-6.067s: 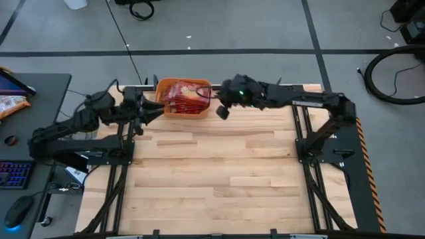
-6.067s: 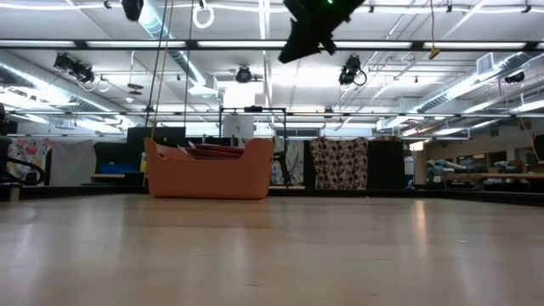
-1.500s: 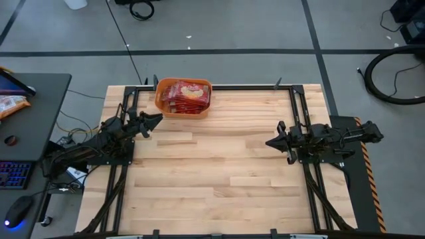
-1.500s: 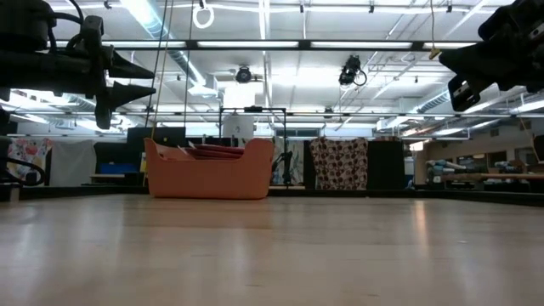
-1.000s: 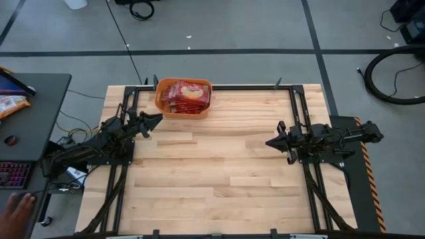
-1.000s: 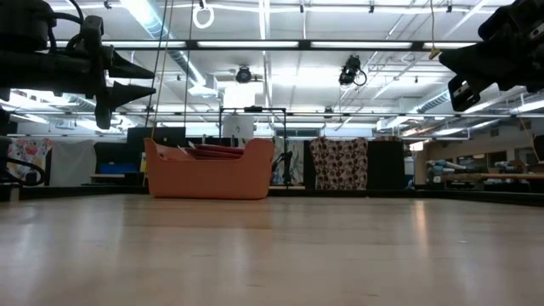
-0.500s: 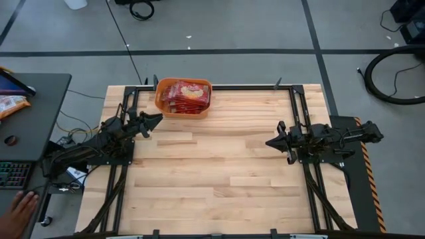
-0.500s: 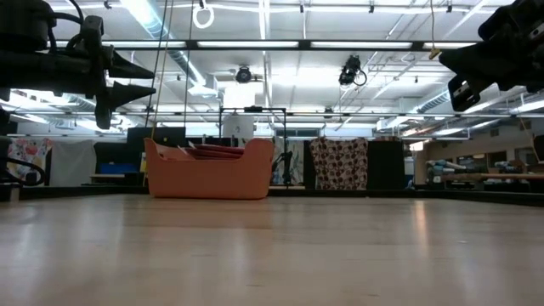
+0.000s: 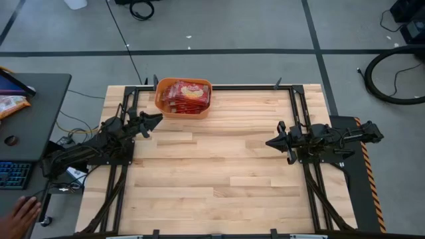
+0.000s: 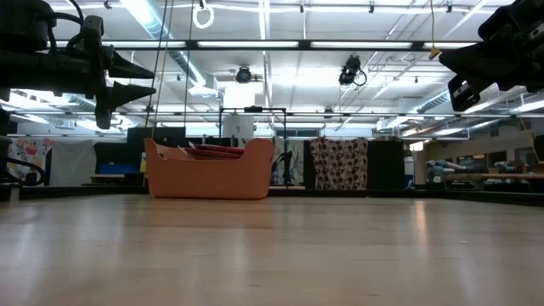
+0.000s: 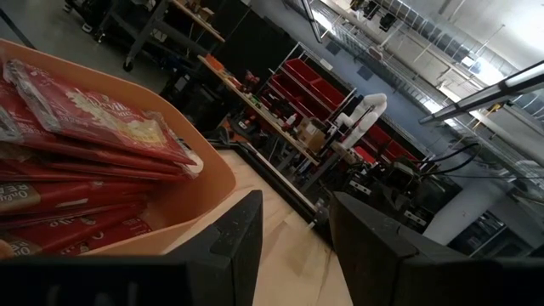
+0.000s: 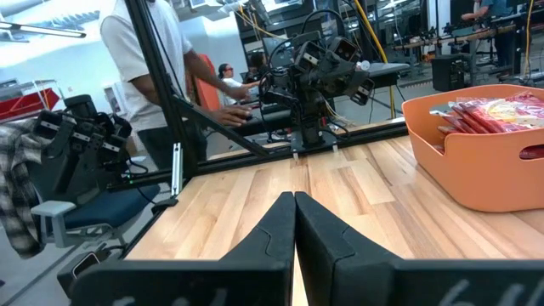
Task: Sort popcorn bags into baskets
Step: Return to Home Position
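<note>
While popcorn bags fill the tub, left tool spread nearby; right tool pressed together

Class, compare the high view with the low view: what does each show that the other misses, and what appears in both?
High view only: the bags' printed faces filling the tub, the whole table, a keyboard and a person's hand near it. Low view only: the room behind, with ceiling lights and a patterned curtain. Both: the tub, bags stacked to its rim, and the left gripper and right gripper raised at the table's sides, holding nothing.
</note>
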